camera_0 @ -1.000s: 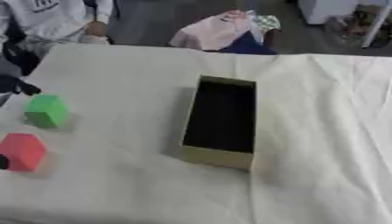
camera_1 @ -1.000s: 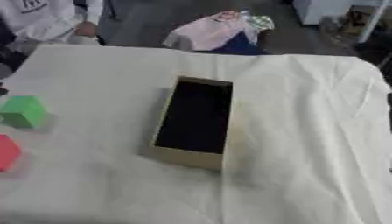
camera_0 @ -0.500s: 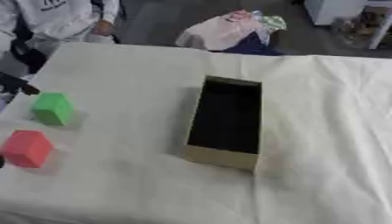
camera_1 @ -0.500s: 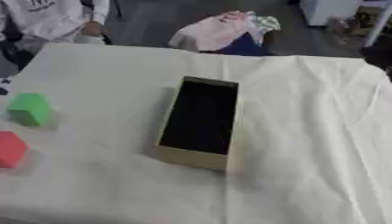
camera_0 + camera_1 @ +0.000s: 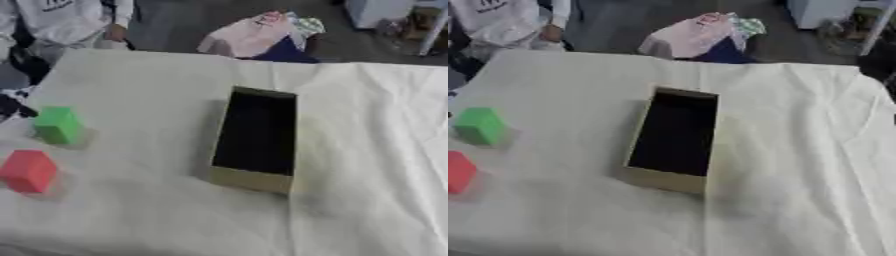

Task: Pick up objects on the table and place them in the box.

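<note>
A green cube [image 5: 58, 125] stands on the white cloth at the left. Nearer to me, close to the left edge, sits a red cube [image 5: 28, 171]. An open tan box [image 5: 250, 179] with a dark inside lies lengthwise in the middle of the table, and nothing shows in it. A dark part of my left hand [image 5: 12, 107] pokes in at the left edge, just left of and apart from the green cube. It holds nothing that I can see. My right hand shows only at the right edge of the right eye view.
The white cloth [image 5: 367, 150] covers the whole table, with a wide bare stretch to the right of the box. Beyond the far edge lie a pile of pink and dark cloth [image 5: 702, 37] and a seated person [image 5: 61, 22].
The whole picture has shifted slightly as the head moved. The cubes and the box keep their places on the table; my left hand has moved a little.
</note>
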Action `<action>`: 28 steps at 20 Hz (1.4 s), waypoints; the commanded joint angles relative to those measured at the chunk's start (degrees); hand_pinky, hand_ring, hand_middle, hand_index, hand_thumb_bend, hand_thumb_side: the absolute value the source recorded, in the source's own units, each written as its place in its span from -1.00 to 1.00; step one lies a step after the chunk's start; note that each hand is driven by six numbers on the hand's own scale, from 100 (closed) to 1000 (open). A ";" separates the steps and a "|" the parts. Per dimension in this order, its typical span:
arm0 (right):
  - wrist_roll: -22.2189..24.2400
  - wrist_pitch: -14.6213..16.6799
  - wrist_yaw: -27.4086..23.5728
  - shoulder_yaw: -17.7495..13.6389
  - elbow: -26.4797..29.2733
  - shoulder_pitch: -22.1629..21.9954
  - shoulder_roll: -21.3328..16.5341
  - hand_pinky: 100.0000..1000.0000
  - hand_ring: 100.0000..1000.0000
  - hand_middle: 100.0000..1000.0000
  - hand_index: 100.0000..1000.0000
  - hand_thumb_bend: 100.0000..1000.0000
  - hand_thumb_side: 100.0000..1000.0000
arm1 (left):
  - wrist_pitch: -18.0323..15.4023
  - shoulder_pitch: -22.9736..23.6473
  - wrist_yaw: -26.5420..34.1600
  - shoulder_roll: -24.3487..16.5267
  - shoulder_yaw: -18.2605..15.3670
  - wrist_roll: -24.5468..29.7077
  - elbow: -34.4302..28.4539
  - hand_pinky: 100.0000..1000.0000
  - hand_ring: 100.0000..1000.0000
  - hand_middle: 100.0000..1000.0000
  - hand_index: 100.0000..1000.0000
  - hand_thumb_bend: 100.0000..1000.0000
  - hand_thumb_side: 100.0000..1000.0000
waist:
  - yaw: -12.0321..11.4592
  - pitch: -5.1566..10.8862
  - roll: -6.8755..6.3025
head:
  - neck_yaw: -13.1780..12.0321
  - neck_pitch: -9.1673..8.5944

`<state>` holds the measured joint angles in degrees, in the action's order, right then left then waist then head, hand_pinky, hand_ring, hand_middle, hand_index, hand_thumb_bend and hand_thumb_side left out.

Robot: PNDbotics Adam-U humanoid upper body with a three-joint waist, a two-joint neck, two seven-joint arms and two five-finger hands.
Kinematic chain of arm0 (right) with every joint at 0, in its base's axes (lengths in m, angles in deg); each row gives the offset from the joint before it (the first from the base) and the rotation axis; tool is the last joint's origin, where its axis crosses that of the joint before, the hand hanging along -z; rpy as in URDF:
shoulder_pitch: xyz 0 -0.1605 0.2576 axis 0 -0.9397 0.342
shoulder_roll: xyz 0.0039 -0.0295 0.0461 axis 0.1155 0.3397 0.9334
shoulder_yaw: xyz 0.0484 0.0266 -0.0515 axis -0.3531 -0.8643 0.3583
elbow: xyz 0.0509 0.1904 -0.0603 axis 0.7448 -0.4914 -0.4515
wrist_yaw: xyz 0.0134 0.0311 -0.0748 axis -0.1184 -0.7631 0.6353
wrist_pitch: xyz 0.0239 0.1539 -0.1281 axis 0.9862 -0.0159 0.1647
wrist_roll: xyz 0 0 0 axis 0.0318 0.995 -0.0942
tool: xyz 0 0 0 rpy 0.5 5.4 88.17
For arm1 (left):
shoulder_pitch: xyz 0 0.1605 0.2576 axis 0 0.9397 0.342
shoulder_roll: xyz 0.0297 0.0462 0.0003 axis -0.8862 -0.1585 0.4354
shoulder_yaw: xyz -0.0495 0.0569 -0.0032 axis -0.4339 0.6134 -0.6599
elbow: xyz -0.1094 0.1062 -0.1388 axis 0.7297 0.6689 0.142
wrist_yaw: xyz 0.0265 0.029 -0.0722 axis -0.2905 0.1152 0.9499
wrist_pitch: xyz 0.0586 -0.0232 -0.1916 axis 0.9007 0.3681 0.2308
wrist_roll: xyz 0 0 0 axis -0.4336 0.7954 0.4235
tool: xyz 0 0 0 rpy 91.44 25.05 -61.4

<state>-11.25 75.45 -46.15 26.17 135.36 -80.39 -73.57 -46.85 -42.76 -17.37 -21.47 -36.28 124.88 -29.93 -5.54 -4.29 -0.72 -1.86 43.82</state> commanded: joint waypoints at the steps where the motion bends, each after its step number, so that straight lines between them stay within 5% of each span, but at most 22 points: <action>1: 0.35 0.03 -0.34 -0.10 0.96 0.39 -0.46 0.67 0.58 0.36 0.73 -1.00 0.86 | -0.46 -1.02 -0.36 -1.66 0.25 -0.08 1.57 0.91 0.76 0.77 1.00 0.69 -0.63 | 0.10 0.32 -0.11 | 0.01 0.29; 10: 0.71 -0.38 -0.49 0.03 0.96 0.38 0.02 0.67 0.58 0.35 0.72 -1.00 0.87 | -1.27 -1.89 0.00 -0.75 2.28 -3.56 6.45 0.86 0.71 0.71 1.00 0.65 -0.85 | 0.43 0.15 -0.07 | -0.53 0.29; 28: 1.15 -1.27 -0.61 0.07 0.96 0.24 1.10 0.67 0.58 0.34 0.71 -1.00 0.88 | -1.21 -2.92 0.82 2.88 5.22 -13.26 15.70 0.79 0.71 0.74 1.00 0.62 -0.84 | 1.09 -0.11 0.05 | -1.07 0.29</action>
<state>-10.12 74.33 -46.50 26.34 135.36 -80.41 -72.03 -47.87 -44.79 -16.30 -17.20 -30.79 112.11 -14.41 -4.50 -4.82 -0.57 -2.81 43.82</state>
